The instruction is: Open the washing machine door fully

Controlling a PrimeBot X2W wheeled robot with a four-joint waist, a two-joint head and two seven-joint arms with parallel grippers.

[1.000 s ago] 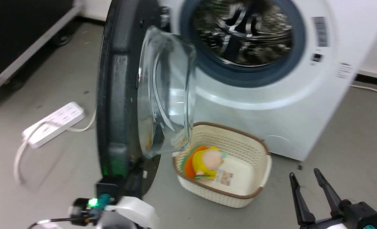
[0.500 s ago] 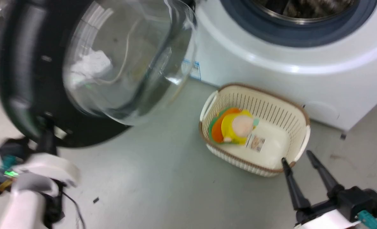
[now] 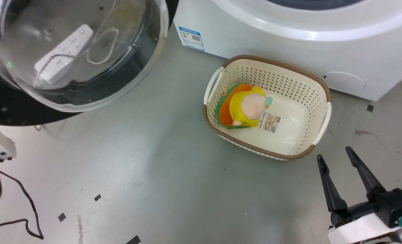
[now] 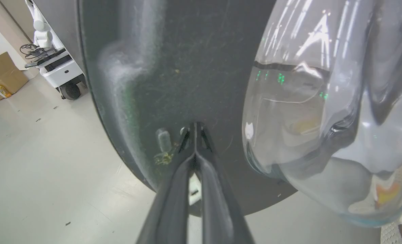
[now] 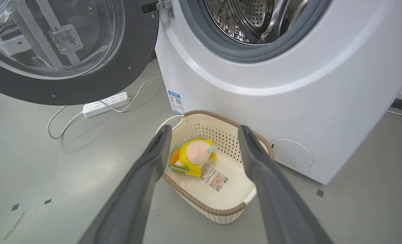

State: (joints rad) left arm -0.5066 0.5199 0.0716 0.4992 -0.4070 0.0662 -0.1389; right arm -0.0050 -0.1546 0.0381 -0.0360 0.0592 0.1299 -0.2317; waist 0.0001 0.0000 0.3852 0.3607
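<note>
The washing machine door (image 3: 14,113), a black disc with a bulging clear glass bowl (image 3: 72,51), stands swung wide to the left of the white washing machine (image 3: 289,34). In the left wrist view my left gripper (image 4: 195,126) is shut, with its tips pressed against the door's (image 4: 187,67) black inner face beside the glass bowl (image 4: 323,101). My right gripper (image 3: 334,153) hangs open over the floor, near the basket, holding nothing. The right wrist view looks between that right gripper's (image 5: 205,128) spread fingers at the open door (image 5: 85,91), the machine (image 5: 255,101) and its steel drum (image 5: 255,17).
A cream basket (image 3: 323,91) with a yellow plush toy (image 3: 245,106) sits on the floor before the machine's round hatch (image 5: 292,154). A white power strip (image 5: 106,103) and its cord lie under the door. A wheeled cart (image 4: 58,67) stands farther off.
The door has swung from edge-on to wide open toward the left, and my left arm went with it. The head camera has tipped down. The right gripper stays open.
</note>
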